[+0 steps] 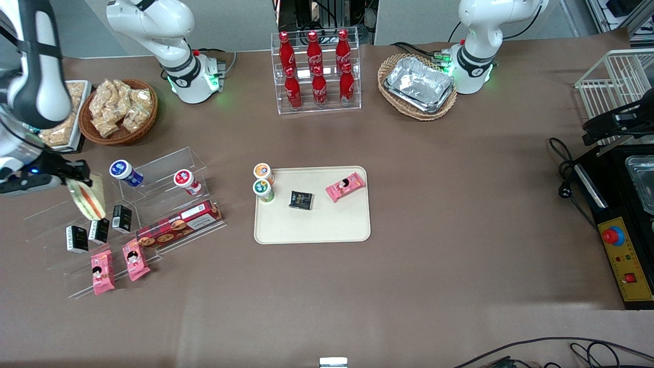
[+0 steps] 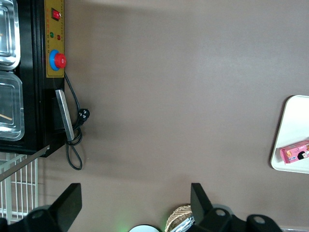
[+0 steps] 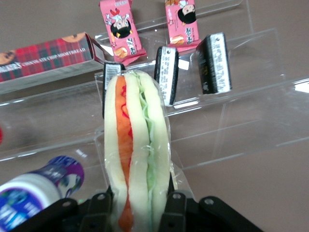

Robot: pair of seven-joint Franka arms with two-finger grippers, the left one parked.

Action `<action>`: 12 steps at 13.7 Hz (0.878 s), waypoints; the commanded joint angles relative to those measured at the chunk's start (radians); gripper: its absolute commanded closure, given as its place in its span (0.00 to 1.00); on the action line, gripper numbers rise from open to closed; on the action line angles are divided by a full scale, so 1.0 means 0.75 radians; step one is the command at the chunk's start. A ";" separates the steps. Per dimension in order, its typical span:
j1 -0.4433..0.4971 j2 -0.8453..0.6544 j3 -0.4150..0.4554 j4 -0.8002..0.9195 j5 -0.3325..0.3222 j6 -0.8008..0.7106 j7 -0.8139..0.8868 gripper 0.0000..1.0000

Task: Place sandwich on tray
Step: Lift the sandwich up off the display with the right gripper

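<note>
The sandwich [image 3: 137,150] is held pinched in the gripper [image 3: 137,205], hung point-down above the clear display steps [image 1: 168,204]. The tray [image 1: 311,225] is well apart, toward the parked arm's end of the desk, so a long sideways carry is probably needed.

Six red cola bottles [image 1: 317,69] stand in a clear rack beside a basket of foil trays [image 1: 419,84].

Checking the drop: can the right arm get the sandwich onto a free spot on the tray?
Probably yes. The gripper holds the sandwich lifted over the display steps; the tray is bare on its camera side, nothing tall between.
</note>
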 commanded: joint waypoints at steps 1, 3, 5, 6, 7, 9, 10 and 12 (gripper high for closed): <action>-0.018 0.006 0.004 0.353 0.002 -0.396 0.000 1.00; -0.011 0.002 -0.005 0.482 0.004 -0.503 0.010 1.00; 0.005 0.000 0.006 0.578 0.006 -0.605 0.189 1.00; 0.013 -0.002 0.026 0.611 0.004 -0.656 0.290 1.00; 0.023 -0.002 0.069 0.646 0.002 -0.697 0.376 1.00; 0.023 -0.008 0.140 0.665 0.012 -0.750 0.564 1.00; 0.023 -0.008 0.175 0.665 0.020 -0.771 0.694 1.00; 0.023 -0.008 0.247 0.665 0.024 -0.785 0.889 1.00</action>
